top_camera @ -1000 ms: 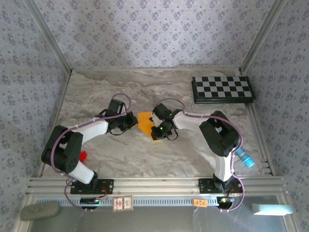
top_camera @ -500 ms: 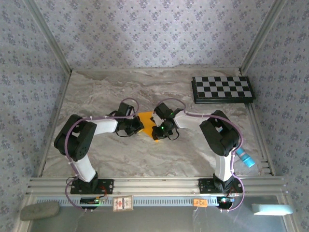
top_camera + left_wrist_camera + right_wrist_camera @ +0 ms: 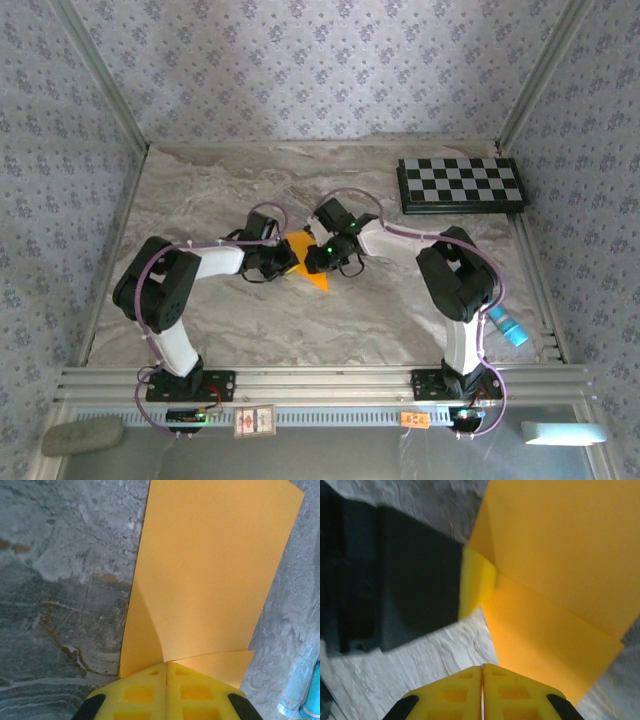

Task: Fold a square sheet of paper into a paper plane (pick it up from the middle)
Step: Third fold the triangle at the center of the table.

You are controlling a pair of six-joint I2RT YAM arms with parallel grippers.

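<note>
The square sheet of paper (image 3: 298, 243) lies partly folded on the marble table, orange-yellow, one pointed corner toward the near edge. My left gripper (image 3: 289, 261) is at its left edge, shut on it. In the left wrist view the paper (image 3: 215, 570) fans out from my closed fingertips (image 3: 167, 664), with one flap curling up. My right gripper (image 3: 313, 262) is over the sheet's right side. In the right wrist view it (image 3: 482, 666) is slightly open with nothing in it, over bare table just beside the paper (image 3: 560, 555). The left gripper's yellow finger (image 3: 476, 580) meets the fold.
A black-and-white checkerboard (image 3: 460, 185) lies at the back right. A teal cylinder (image 3: 508, 328) rests by the right arm's base near the right rail. Patterned walls close in the table on three sides. The two wrists sit very close together at mid-table.
The left arm came down and closed on the paper's left edge. The right gripper drew back off the sheet's near corner, which now shows.
</note>
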